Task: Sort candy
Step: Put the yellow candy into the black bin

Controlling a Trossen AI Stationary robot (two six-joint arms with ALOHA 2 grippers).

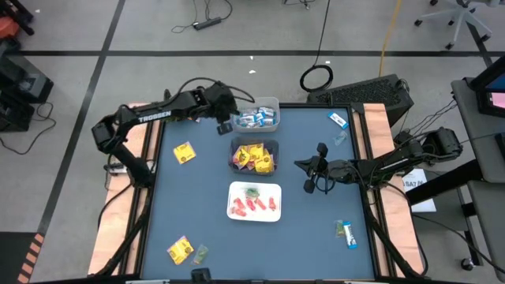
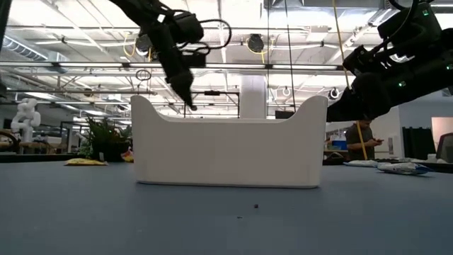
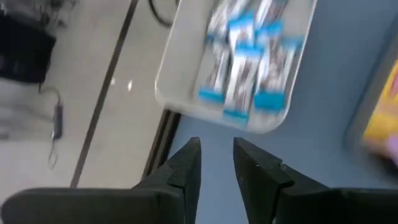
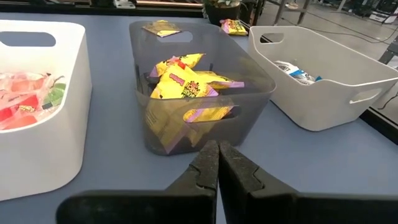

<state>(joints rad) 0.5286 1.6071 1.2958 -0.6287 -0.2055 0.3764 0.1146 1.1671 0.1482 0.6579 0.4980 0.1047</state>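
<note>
Blue surface [image 1: 197, 205], viewed from above, clock directions taken from its centre. Three bins in a column: a pale bin [image 1: 258, 115] at 12 o'clock holding blue-and-white bars [image 1: 256, 120] that lie side by side in one direction; a dark clear bin [image 1: 254, 157] at centre holding yellow packets [image 1: 256, 158] heaped at mixed angles; a white bin [image 1: 254, 201] toward 6 o'clock holding red and green pieces [image 1: 254, 203]. Loose candy: a yellow packet [image 1: 184, 153] at 9 o'clock, tilted; a second yellow packet [image 1: 180, 251] at 7 o'clock near the front edge with a small greenish piece [image 1: 200, 253] just beside it; a blue bar [image 1: 338, 120] at 1 o'clock near the far right edge, with a clear wrapper [image 1: 339, 139] just below it; another blue bar [image 1: 348, 234] at 5 o'clock, long axis running roughly front to back. Left end effector [image 1: 223, 126] hangs just beside the pale bin's 9 o'clock side, fingers [image 3: 186, 168] parted with nothing between them. Right end effector [image 1: 309, 175] sits at 3 o'clock, clenched with nothing held, pointing toward the dark clear bin. Open room: the wide left band, and the strip between the bins and the right arm.
</note>
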